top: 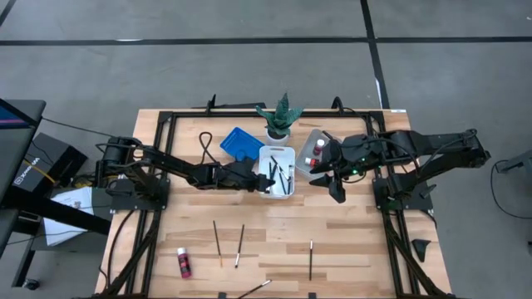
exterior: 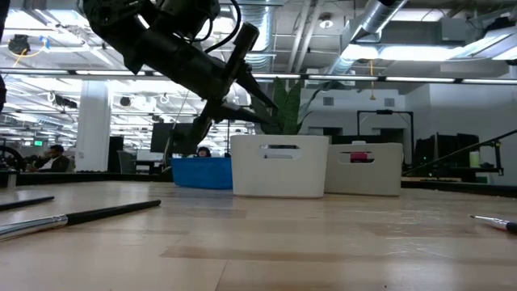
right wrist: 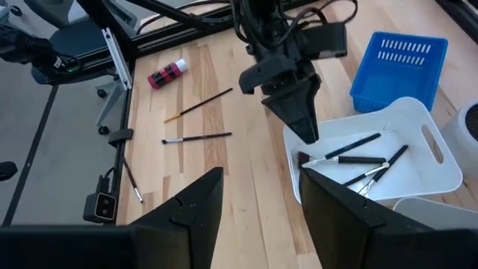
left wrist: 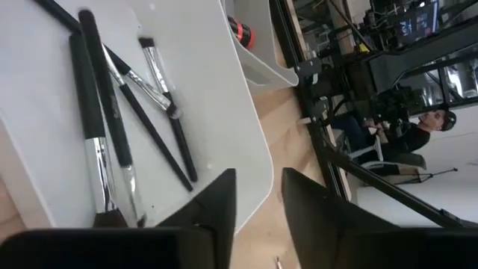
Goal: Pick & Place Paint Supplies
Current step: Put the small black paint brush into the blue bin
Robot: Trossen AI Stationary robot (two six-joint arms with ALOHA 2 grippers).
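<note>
Several brushes (top: 281,176) in white tray (top: 277,154), left tool (top: 259,178) above, open.

Brushes in white tray (top: 277,154): approx 5 dark-handled (left wrist: 112,112), lying crossed, right under left tool (top: 263,178) tips. Loose brushes on desk, well clear of both tools: four w/ dark handles (top: 217,242). Red bottle (top: 184,262), white cap, on its side, far off. Another red bottle (top: 317,149) in grey tray near right tool (top: 335,188).

Grey floor (top: 208,75), exposed ceiling ducts (exterior: 388,20)
</note>
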